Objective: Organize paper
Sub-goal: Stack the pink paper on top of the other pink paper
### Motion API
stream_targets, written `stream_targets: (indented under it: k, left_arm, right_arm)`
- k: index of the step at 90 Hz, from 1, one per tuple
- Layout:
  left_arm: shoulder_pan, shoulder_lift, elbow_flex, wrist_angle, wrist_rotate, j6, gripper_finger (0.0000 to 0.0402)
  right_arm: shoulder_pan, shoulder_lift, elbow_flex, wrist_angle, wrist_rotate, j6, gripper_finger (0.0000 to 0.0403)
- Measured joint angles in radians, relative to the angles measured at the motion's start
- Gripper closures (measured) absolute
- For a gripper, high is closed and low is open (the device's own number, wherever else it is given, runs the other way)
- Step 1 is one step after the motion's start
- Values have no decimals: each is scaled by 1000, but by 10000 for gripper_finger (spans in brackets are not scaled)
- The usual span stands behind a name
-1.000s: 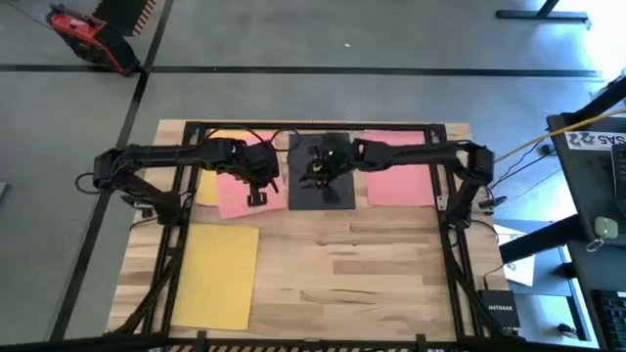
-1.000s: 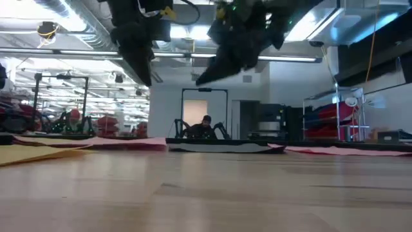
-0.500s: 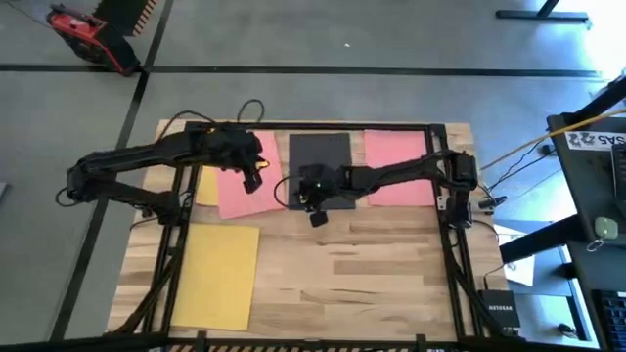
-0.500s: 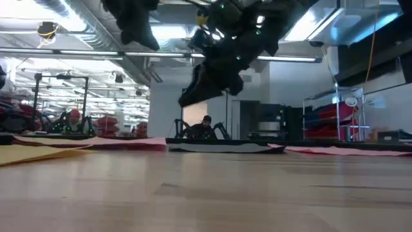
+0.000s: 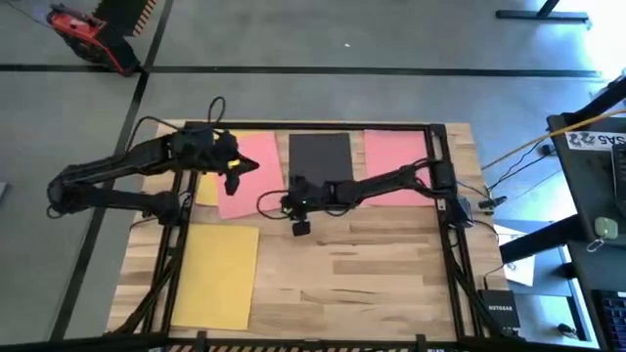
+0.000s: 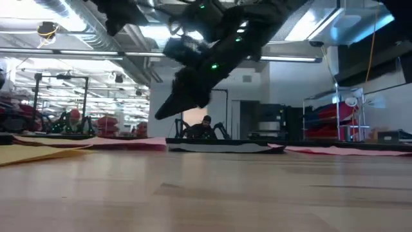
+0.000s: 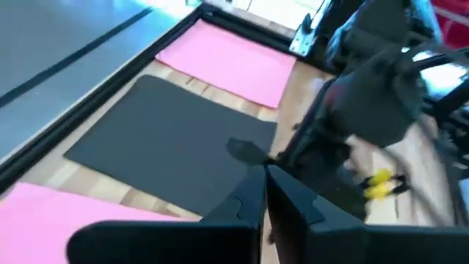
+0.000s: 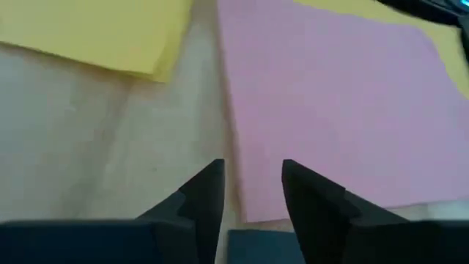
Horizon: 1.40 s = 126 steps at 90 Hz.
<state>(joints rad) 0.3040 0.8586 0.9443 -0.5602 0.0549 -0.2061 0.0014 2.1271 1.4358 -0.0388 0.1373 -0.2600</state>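
Right gripper [image 8: 249, 194]: fingers parted a narrow gap, empty, hovering over the near edge of the left pink sheet [image 8: 330, 103], tips pointed at the bare counter [image 8: 110, 139] just beside that edge. In the high view the right gripper [image 5: 299, 223] sits just off the black sheet's [image 5: 321, 166] near-left corner, the arm stretched across from the right. Left gripper [image 7: 265, 198]: fingers pressed together, nothing between them, hanging above the left pink sheet [image 5: 245, 176], to the left of the black sheet.

Paper, relative to the black sheet: one pink sheet just to its left with a narrow strip of bare wood between, another pink sheet [image 5: 399, 168] just to its right, a yellow sheet [image 5: 203, 181] poking out from under the left pink one, and a second yellow sheet [image 5: 215, 274] well apart toward the near-left counter.

Risks (judgement): sheets lie flat with no edge raised, so the fingers may skid on the wood and miss, or crumple or tear a corner. Pinching at an overlap could drag two sheets together. The two arms are close and could bump.

Materials: thin matte paper, plain rectangles, floppy if lifted; the counter is smooth pale wood planks.
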Motion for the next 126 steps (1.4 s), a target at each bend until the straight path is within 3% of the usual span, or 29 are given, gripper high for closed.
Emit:
stream_targets:
  k: [27,46,109,126]
  left_arm:
    - [61,-53,0,-44,5,32,401]
    - [78,-55,0,-71,13,92,401]
    - [78,-54,0,-121,13,155,402]
    - [78,-54,0,-143,13,154,402]
  right_arm:
    - [0,155,266,-335,79,49,274]
    - [0,206,358,-405,82,48,274]
    - [14,267,373,-417,168,27,275]
    - [16,268,372,-415,208,27,319]
